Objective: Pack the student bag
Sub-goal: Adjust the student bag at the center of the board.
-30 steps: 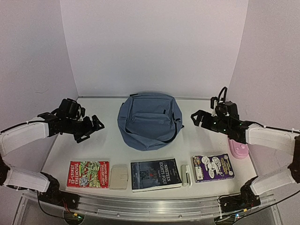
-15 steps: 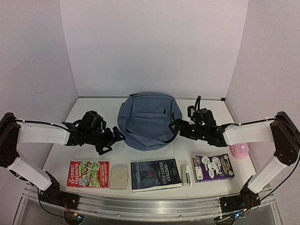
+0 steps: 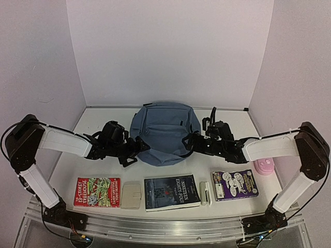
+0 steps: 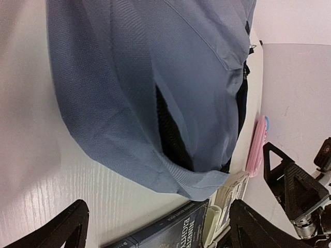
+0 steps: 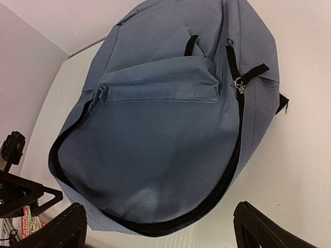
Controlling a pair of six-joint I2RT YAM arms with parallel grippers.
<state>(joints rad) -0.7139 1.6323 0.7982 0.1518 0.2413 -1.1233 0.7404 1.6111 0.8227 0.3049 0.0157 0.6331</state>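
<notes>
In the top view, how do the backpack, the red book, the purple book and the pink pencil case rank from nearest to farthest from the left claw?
1. Backpack, right beside the left claw.
2. Red book, at the front left.
3. Purple book, at the front right.
4. Pink pencil case, at the far right edge.

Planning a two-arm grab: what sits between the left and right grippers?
Only the blue backpack lies between the left gripper and the right gripper; the top view shows it best.
</notes>
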